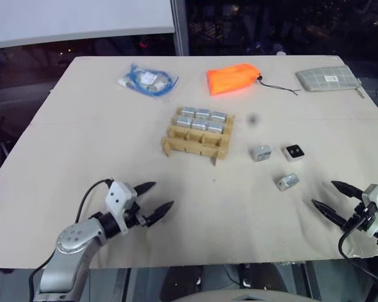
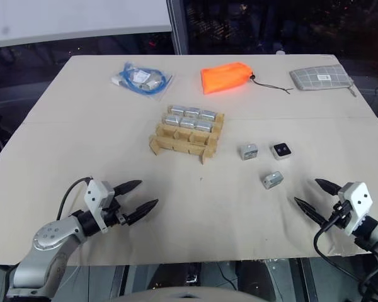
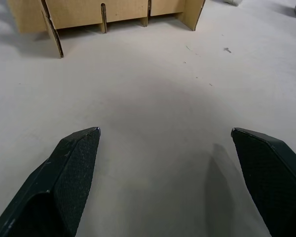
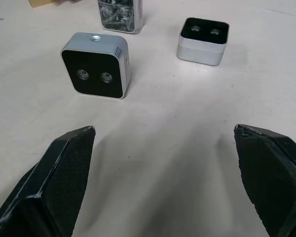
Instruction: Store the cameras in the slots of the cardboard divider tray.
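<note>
the tan cardboard divider tray (image 1: 197, 139) sits mid-table with six small silver-grey boxy cameras (image 1: 203, 119) already filling its two far rows; the near row of slots looks empty. three loose silver-grey cube cameras lie apart to the tray's right: one nearest the tray (image 1: 261, 153), one showing a black lens face upward (image 1: 294, 152), and one lying closest to the robot (image 1: 287, 182).

both arms hang low near the table's front edge. the left gripper (image 1: 153, 202) stands wide, holding nothing, facing the tray's near wall. the right gripper (image 1: 331, 200) is likewise spread wide and empty, aimed at the loose cameras.

the step in hand appears to be the reach for the next camera. the right arm is best placed; it would need to advance and straddle the closest cube squarely before closing.

the pale beige tabletop (image 1: 101, 138) also carries a blue cable bundle (image 1: 147, 80), an orange pouch (image 1: 232, 78) and a grey checked pouch (image 1: 328, 78) along its far side. beyond the table the room is dark.
</note>
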`<state>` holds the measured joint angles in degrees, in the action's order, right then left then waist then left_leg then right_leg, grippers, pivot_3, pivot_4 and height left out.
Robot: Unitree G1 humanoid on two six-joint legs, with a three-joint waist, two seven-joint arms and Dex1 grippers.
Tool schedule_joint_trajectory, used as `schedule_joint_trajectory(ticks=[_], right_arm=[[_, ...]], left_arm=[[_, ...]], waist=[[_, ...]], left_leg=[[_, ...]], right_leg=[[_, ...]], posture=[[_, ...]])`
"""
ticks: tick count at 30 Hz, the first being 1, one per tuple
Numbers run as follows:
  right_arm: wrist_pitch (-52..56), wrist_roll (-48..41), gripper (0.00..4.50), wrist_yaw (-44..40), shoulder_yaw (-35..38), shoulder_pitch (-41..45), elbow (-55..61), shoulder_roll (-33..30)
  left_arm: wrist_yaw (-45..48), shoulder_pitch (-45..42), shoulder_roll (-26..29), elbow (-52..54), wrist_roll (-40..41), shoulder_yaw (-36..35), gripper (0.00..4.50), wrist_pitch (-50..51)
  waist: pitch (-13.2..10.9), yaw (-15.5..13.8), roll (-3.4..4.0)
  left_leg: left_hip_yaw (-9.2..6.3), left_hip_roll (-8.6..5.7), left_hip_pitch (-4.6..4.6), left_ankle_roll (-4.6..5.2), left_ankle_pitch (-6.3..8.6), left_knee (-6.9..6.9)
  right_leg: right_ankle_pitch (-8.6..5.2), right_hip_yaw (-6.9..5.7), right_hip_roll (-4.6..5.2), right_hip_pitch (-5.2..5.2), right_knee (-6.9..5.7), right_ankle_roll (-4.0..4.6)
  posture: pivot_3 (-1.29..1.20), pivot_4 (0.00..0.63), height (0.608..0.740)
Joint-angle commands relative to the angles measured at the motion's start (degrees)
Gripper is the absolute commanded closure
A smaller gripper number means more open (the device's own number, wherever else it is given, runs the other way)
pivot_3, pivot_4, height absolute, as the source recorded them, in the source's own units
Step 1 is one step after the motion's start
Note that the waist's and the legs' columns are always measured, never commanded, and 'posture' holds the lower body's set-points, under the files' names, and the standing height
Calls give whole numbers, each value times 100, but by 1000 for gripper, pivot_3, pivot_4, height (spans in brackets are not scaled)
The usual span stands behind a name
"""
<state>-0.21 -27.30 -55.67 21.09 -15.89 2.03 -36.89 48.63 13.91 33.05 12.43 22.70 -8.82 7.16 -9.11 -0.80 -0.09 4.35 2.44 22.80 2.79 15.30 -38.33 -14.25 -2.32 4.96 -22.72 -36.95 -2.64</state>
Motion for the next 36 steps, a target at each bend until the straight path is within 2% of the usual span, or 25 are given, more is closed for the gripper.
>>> schedule_joint_trajectory(ticks=[1, 26, 29, 32, 36], right_arm=[[42, -80, 0, -38, 110, 57, 59, -82], [161, 49, 0, -114, 54, 236, 82, -198], [240, 122, 0, -281, -47, 359, 29, -408], [224, 276, 0, -566, -268, 646, -121, -715], [179, 403, 0, -990, -616, 1196, -431, -991]], left_arm=[[-21, 80, -25, 205, 88, -144, 94, -108], [195, -170, 33, 101, 63, -53, 94, -126], [660, -270, 220, 181, 308, -65, 94, -84], [1507, -479, 728, 314, 810, -61, 94, 260], [2289, -913, 1360, 184, 805, 39, 94, 207]], waist=[[0, 0, 0], [-1, 1, -1], [-2, 2, -2], [-2, 9, -4], [-5, 9, -5]], left_leg=[[0, 0, 0, 0, 0, 0], [-1, -2, 0, 0, 0, -1], [0, -4, 0, 0, 0, -2], [-1, -5, 0, 0, 0, -2], [-1, -8, 0, 0, 0, -2]], right_leg=[[0, 0, 0, 0, 0, 0], [0, -1, -1, 0, 0, -1], [0, -1, -1, 0, 0, -1], [0, -1, -2, 0, 0, 0], [0, -4, -8, 0, 0, 0]], posture=[[0, 150, 740], [0, 150, 740], [0, 150, 740], [0, 150, 740], [0, 150, 740]])
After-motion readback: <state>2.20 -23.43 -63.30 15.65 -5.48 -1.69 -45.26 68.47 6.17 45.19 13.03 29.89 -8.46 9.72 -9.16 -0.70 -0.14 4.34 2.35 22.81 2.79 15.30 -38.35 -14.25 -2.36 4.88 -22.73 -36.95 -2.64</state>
